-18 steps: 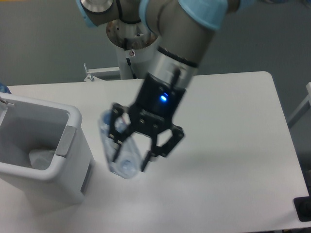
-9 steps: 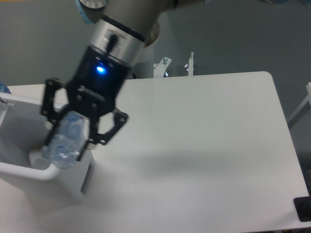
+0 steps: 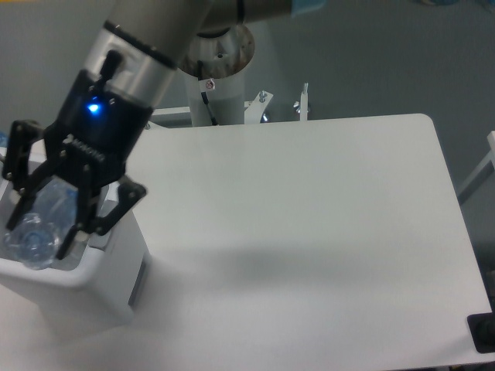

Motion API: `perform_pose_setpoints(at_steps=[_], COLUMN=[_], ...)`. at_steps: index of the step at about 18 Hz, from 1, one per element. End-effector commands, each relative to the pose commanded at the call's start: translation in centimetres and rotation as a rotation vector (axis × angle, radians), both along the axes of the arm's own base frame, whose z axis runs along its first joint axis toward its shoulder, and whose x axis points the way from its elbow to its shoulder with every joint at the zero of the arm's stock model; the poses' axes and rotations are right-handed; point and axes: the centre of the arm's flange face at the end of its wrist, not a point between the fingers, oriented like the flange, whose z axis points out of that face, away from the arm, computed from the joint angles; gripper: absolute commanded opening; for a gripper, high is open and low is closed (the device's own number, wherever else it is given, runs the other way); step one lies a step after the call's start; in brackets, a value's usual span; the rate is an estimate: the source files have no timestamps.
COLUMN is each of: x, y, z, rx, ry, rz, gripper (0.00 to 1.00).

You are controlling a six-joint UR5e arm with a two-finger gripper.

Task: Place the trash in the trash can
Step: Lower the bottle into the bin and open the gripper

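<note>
My gripper (image 3: 42, 224) hangs over the white trash can (image 3: 100, 282) at the left edge of the table, shut on a clear plastic bottle (image 3: 39, 224). The bottle tilts down and to the left between the black fingers, its lower end above the can's opening. Arm and gripper hide most of the can's inside, so the white paper carton is out of view.
The white table (image 3: 309, 232) stretches to the right of the can. The arm's base column (image 3: 220, 77) stands behind the table's far edge, with metal brackets (image 3: 302, 100) beside it. A dark object (image 3: 483, 332) sits at the lower right corner.
The gripper has carried the bottle left, from the middle of the table to above the trash can's opening. It has stayed shut on the bottle throughout.
</note>
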Motion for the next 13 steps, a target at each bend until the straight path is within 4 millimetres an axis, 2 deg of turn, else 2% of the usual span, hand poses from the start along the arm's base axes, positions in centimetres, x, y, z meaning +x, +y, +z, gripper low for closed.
perform_pose_setpoints(at_steps=[2,4,5,11,13], x=[0.4,0.8,0.9,1.5,0.8], y=[0.2,0.2,0.1,-0.7,-0.9], z=[-0.5,-0.8,-0.9,-1.1,-1.2], rx=[-0.006,-0.01,-0.011,-0.019,-0.022], ry=[-0.002,-0.001,0.0,-0.004,-0.007], rz=[-0.01,-0.018,-0.019,-0.022,-0.009], gripper=[0.61,0.84,0.99,1.0,1.0])
